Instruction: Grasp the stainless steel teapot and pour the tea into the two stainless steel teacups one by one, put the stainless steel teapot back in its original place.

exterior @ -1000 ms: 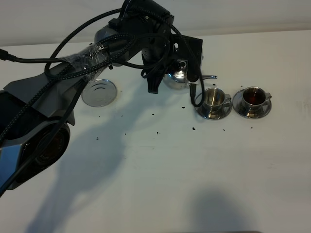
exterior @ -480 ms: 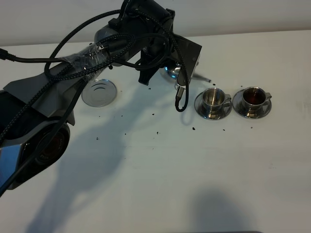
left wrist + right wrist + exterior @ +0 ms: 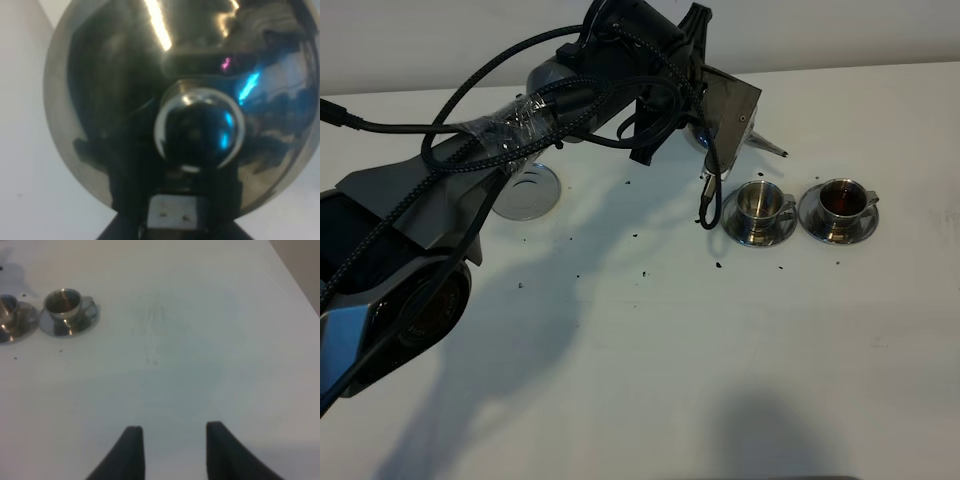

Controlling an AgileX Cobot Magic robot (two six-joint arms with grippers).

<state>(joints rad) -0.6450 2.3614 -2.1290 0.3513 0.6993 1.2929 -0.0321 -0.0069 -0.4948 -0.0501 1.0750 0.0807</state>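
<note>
One arm idles nearest me, the right claw [image 3: 170,452] spread open and empty. Beyond it sit the full cup [image 3: 840,200], dark with tea, and the empty cup [image 3: 760,202] beside it. Behind them the left claw [image 3: 715,120] grips the teapot [image 3: 125,100] up off the table [image 3: 650,350], spout [image 3: 770,147] short of the empty cup. Tipped from there, tea could miss and splash the table.

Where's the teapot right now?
In the exterior high view, the teapot is top centre, held at the wrist of the left arm, spout pointing right beyond the left-hand teacup; the bare saucer lies to its left.
</note>
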